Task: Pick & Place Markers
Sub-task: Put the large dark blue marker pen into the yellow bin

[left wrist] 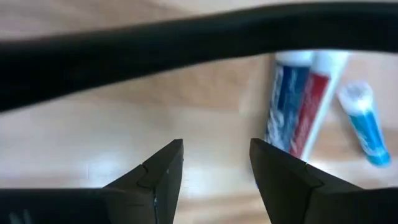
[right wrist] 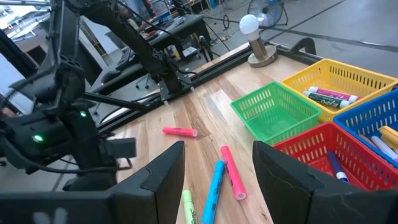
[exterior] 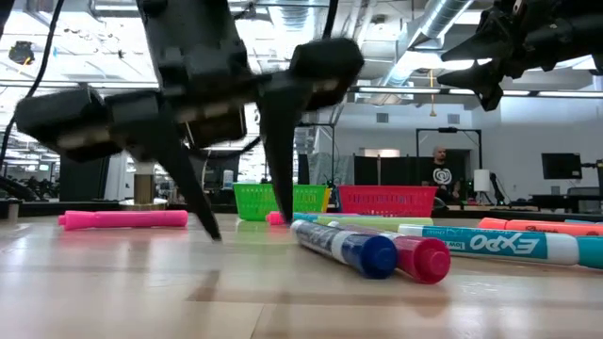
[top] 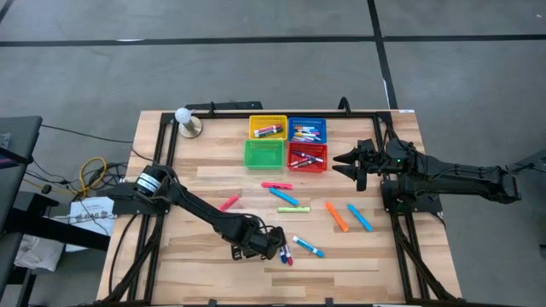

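Several markers lie loose on the wooden table: a blue-capped marker (exterior: 349, 250) and a red-capped marker (exterior: 419, 257) side by side, and a teal-and-white marker (exterior: 499, 245) beside them. Further off are a pink marker (top: 276, 185), a blue marker (top: 283, 196), a yellow-green marker (top: 293, 209), an orange marker (top: 336, 216) and others. My left gripper (exterior: 247, 226) is open, its fingers pointing down close to the table just left of the blue and red pair (left wrist: 298, 106). My right gripper (top: 339, 162) is open and raised beside the red basket (top: 307, 157).
Four mesh baskets stand at the far middle: yellow basket (top: 267, 128), blue basket (top: 307, 130), green basket (top: 264, 153) and the red one; three hold markers, the green shows none. A white bulb on a round base (top: 186, 121) stands far left. A person (exterior: 441, 174) stands in the room behind.
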Robot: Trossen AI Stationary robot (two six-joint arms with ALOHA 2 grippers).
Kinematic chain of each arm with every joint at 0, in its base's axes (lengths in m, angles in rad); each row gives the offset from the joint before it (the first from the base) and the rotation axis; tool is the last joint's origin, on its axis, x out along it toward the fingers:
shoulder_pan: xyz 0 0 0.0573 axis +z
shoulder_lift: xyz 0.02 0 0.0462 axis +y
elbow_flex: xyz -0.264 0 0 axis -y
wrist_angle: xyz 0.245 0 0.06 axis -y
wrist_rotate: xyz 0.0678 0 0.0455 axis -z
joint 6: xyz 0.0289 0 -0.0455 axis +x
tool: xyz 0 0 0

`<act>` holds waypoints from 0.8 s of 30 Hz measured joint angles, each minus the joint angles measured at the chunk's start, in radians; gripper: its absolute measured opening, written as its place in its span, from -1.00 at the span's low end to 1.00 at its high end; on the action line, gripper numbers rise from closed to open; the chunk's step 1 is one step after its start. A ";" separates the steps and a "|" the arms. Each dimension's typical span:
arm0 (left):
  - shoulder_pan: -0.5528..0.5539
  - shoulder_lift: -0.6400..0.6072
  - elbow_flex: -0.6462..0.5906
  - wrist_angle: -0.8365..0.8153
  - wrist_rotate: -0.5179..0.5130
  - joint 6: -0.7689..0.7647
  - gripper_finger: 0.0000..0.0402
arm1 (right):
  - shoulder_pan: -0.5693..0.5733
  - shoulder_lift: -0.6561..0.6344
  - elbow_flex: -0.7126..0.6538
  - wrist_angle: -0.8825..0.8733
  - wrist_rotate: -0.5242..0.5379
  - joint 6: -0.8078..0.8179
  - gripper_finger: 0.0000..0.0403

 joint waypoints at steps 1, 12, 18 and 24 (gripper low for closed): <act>-0.003 -0.009 0.008 -0.001 0.001 -0.001 -0.08 | 0.000 0.000 0.000 0.000 0.000 0.000 -0.12; 0.039 -0.030 0.043 0.023 -0.086 0.037 -0.08 | 0.000 0.000 0.000 0.000 0.000 0.000 -0.12; 0.079 -0.008 0.044 0.032 -0.070 0.089 -0.08 | 0.000 0.000 0.000 0.000 0.000 0.000 -0.12; 0.085 0.012 0.043 0.027 -0.038 0.103 -0.08 | 0.000 0.000 0.000 0.001 0.000 -0.001 -0.12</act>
